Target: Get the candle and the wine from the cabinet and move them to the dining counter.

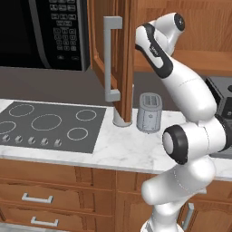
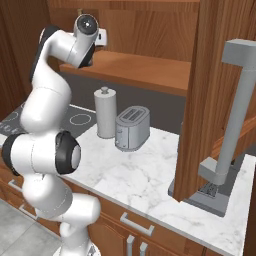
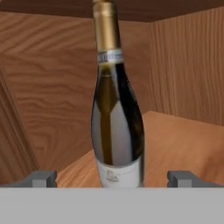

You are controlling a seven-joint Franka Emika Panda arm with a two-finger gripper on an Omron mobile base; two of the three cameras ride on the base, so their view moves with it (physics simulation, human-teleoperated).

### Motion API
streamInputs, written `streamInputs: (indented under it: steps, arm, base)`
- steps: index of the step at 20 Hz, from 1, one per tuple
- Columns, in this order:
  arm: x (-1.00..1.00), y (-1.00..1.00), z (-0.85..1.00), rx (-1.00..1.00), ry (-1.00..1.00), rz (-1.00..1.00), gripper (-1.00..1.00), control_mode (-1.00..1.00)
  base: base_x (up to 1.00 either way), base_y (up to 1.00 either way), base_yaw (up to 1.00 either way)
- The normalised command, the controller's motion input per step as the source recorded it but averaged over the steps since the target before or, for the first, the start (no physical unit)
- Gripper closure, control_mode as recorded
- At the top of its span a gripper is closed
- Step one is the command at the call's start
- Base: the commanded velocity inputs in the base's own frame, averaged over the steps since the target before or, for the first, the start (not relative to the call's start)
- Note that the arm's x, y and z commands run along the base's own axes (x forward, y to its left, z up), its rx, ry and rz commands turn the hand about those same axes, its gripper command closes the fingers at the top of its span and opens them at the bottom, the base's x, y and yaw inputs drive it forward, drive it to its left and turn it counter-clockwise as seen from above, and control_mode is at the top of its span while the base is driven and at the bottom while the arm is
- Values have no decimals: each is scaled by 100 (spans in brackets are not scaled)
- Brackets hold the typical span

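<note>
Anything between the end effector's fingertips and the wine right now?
Nothing: in the hand view the wine stands upright on the bare cabinet shelf, centred ahead of the open end effector.

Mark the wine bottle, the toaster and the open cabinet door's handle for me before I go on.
wine bottle (image 3: 117,131), hand view, on its dark glass body.
toaster (image 2: 133,128), right base view, on its grey side.
cabinet door handle (image 1: 108,59), left base view, on the long grey bar.
</note>
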Motion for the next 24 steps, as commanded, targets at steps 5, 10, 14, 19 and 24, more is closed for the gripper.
streamInputs:
  steps: [5,10,14,19,24]
  arm:
    - [15,9,2,0,4,0,-100,-100]
    - [7,6,2,0,0,0,-100,-100]
    - [27,11,0,0,1,0,-100,-100]
    - [26,11,0,0,1,0,-100,-100]
    - [25,4,0,0,1,0,-100,-100]
  base:
    - [0,0,0]
    - [0,0,0]
    - [0,0,0]
    - [0,0,0]
    - [0,0,0]
